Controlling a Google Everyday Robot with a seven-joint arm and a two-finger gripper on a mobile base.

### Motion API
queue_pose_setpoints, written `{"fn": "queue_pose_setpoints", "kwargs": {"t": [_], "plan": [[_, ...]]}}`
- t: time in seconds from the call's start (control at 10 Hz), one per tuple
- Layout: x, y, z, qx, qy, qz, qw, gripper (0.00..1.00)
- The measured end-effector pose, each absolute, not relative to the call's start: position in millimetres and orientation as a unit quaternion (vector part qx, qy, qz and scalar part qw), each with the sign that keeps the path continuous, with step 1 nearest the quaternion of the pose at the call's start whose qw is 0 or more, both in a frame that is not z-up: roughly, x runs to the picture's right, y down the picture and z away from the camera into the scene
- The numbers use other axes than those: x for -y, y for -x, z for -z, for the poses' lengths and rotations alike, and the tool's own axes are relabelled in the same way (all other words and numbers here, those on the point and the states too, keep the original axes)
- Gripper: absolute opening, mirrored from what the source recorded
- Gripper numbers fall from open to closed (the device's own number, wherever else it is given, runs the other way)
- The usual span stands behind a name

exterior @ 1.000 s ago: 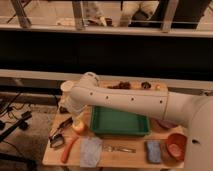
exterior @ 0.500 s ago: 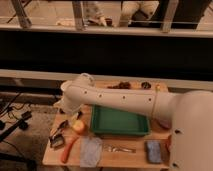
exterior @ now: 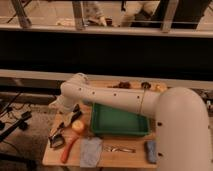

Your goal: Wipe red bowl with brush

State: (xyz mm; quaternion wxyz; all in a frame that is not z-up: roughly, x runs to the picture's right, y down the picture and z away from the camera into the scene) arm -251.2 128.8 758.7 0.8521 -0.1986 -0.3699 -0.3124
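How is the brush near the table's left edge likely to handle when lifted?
The brush looks slim with a long handle, so probably light and stiff. Its wider head may make it droop if gripped at the far end. The open gripper hangs close by.

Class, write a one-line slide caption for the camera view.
Robot arm extends across the table, open gripper near the brush, left of the green tray.
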Motion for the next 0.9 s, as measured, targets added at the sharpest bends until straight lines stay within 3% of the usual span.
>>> {"fn": "queue_pose_setpoints", "kwargs": {"t": [0.9], "plan": [[-146, 270, -785, 0.392, 0.220, 0.292, 0.844, 0.80]]}}
